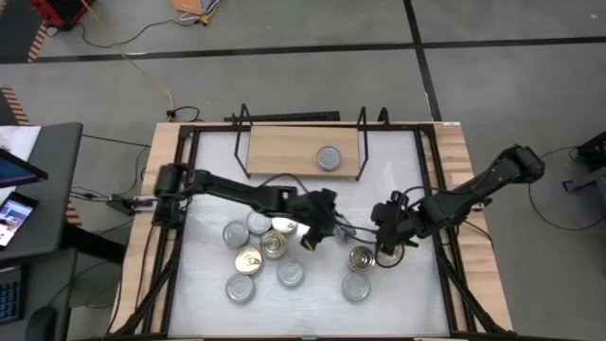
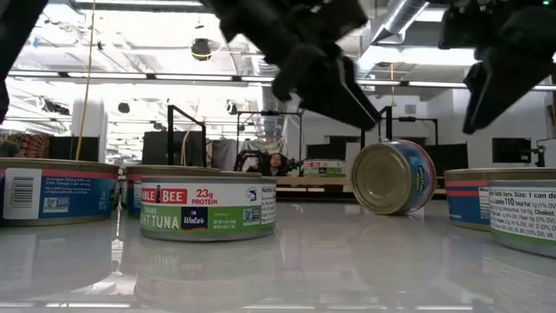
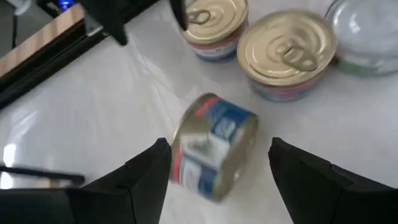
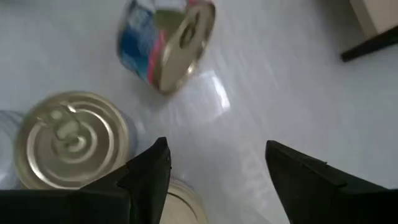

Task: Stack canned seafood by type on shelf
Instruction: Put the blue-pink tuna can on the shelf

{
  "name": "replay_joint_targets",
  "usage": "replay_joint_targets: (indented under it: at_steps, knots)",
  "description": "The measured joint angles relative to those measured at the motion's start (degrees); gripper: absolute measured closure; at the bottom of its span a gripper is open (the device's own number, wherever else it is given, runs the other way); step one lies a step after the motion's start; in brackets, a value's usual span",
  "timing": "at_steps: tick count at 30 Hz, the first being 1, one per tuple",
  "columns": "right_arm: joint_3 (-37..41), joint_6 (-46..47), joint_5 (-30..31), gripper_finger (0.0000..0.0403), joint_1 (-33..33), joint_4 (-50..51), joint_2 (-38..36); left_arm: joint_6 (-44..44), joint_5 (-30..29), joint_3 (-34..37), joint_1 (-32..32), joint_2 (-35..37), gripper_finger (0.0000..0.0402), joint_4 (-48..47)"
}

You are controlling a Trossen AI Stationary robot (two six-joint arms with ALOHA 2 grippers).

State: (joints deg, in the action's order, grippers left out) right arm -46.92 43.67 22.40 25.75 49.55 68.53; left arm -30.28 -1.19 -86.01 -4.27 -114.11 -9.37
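A blue-labelled tin stands on its edge on the white tabletop, its gold lid facing sideways; the low view also shows this tin. My left gripper is open, its fingers on either side of the tin and above it, apart from it. My right gripper is open over a flat gold-topped tin at the table's right. One silver-topped tin sits flat on the wooden shelf. Several more tins lie flat at the table's near left.
Two gold-topped tins stand to the near right of the tipped tin. The shelf's black wire frames rise at both of its ends. Another tin lies near the front right. Black rails border the white tabletop.
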Motion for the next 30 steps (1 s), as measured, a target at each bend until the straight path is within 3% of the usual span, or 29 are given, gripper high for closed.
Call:
replay_joint_targets:
  at_steps: [5, 11, 20, 26, 30]
  knots:
    - [0.4, 3.1, 0.0, 0.0117, 3.2, -0.1, 0.0, -5.2, -1.3, -8.7, 0.1, -5.7, 0.014, -6.9]
    - [0.4, 7.5, 0.4, 0.0117, 5.9, -0.1, 0.0, -9.2, -1.4, -14.2, 1.0, -9.7, 0.014, -10.7]
    - [0.4, 12.5, 3.3, 0.0117, 8.9, -0.6, 0.0, -10.4, 1.2, -13.4, 2.8, -9.7, 0.014, -13.3]
    - [0.4, 13.5, 5.1, 0.0117, 9.2, -2.9, 0.0, -8.6, 7.8, -13.3, 3.7, -9.7, 0.0141, -15.1]
    - [0.4, 13.5, 5.1, 0.0117, 9.2, -3.0, 0.0, -9.0, 8.3, -13.3, 3.6, -9.7, 0.0151, -15.6]
